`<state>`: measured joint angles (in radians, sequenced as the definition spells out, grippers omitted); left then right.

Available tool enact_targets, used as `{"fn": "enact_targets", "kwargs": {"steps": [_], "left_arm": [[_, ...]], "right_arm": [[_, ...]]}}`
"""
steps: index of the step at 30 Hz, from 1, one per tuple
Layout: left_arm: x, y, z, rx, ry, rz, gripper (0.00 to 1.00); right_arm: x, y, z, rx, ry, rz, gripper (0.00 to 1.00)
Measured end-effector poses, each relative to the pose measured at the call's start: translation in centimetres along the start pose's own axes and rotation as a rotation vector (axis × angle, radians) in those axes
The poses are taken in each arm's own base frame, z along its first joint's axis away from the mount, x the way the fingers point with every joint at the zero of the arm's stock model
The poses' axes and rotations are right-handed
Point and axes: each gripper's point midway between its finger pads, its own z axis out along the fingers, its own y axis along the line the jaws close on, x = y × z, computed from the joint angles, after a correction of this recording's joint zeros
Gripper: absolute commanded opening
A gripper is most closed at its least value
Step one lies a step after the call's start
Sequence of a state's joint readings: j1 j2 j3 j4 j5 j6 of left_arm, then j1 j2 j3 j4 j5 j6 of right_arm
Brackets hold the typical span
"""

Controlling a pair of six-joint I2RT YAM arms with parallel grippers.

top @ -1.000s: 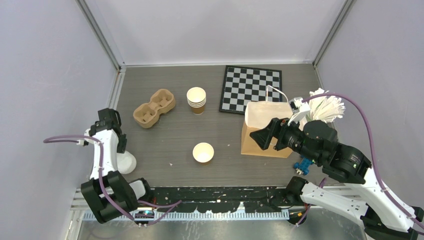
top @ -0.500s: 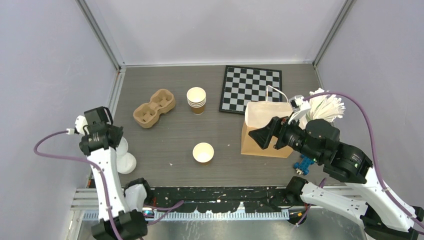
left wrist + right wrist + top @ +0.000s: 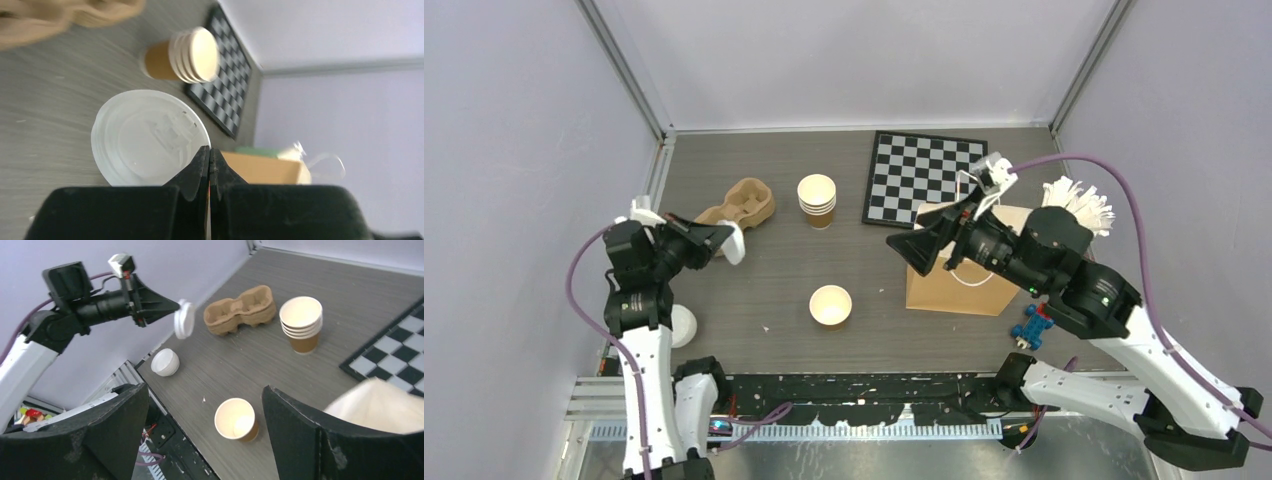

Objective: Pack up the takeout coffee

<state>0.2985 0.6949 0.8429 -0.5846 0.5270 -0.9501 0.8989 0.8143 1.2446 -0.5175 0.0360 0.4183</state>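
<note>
Swung up from the left edge in 1 second, the left gripper [image 3: 721, 237] now hangs over the table in front of the cardboard cup carrier [image 3: 746, 203]. Its fingers are pressed together on the rim of 1 white lid [image 3: 150, 137]. It has left the pile of spare lids [image 3: 165, 362] by the near-left corner. The right gripper [image 3: 909, 232] has risen and drifted back toward the chessboard [image 3: 927, 178], with its jaws spread wide and nothing between them. It hovers at the left side of the brown paper bag [image 3: 954, 288], whose top is hidden under the arm. The tan paper cup [image 3: 831, 305] has not moved. It stands lidless at front centre, apart from the near edge, with bare tabletop on every side. Open table lies between lid and cup, and between cup and bag. The stack of 4 cups [image 3: 817, 200] stays between carrier and chessboard.
</note>
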Motion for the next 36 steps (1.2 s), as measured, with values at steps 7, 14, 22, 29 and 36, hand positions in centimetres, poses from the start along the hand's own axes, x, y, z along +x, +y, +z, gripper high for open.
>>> {"fn": "enact_targets", "kwargs": {"steps": [7,14,22,29,36], "left_arm": [[4.1,-8.9,-1.8,0.457,0.199,0.155,0.0],[6.8,-14.8,-7.2,0.81,0.304,0.234,0.0],[9.4,-17.1,-12.3,0.981,0.449,0.246,0.0],[10.5,-17.1,-13.4,0.998,0.537,0.227,0.0],[11.1,-16.5,-13.1,0.988,0.57,0.213,0.0]], "right_arm": [[0.8,2.4,4.6,-0.19,-0.033,-0.141,0.85],[5.9,3.3,7.1,-0.408,-0.042,-0.36,0.85],[4.4,6.8,7.3,-0.587,-0.241,-0.594,0.87],[6.1,8.8,9.1,-0.656,-0.277,-0.702,0.91],[7.3,9.6,10.4,-0.642,-0.289,-0.752,0.93]]}}
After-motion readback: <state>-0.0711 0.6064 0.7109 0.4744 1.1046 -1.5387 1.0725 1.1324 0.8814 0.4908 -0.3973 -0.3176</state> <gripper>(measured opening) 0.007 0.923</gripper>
